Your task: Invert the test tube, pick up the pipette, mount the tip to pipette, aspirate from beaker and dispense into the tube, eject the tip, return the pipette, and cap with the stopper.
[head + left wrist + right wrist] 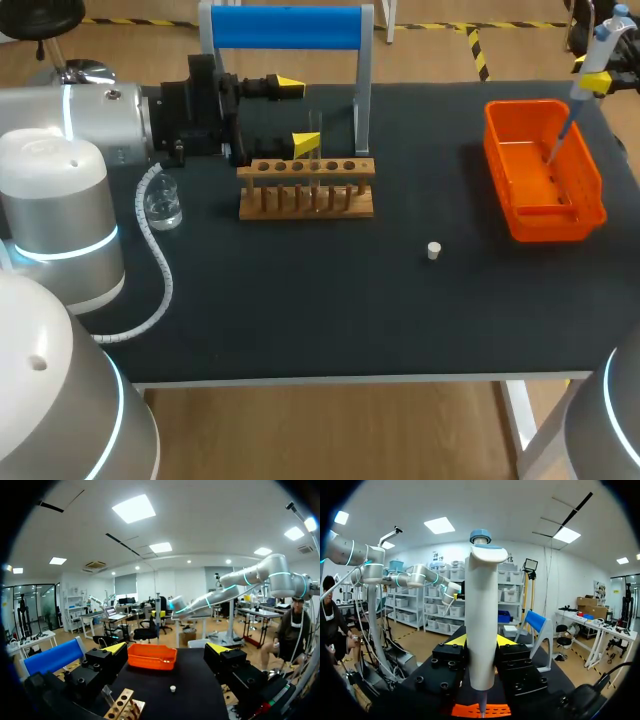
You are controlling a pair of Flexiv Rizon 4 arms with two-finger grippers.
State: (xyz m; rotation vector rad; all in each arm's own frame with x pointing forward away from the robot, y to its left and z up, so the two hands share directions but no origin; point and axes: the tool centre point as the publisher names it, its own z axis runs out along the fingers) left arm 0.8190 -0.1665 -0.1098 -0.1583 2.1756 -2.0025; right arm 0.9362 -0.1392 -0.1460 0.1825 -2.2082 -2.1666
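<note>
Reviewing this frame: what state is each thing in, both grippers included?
left gripper: open, empty, close to the test tube.
right gripper: shut on the pipette.
pipette: held upright, lower end over the orange bin.
test tube: standing in the rack, no stopper on it.
stopper: lying loose on the table.
beaker: upright, holding clear liquid.
</note>
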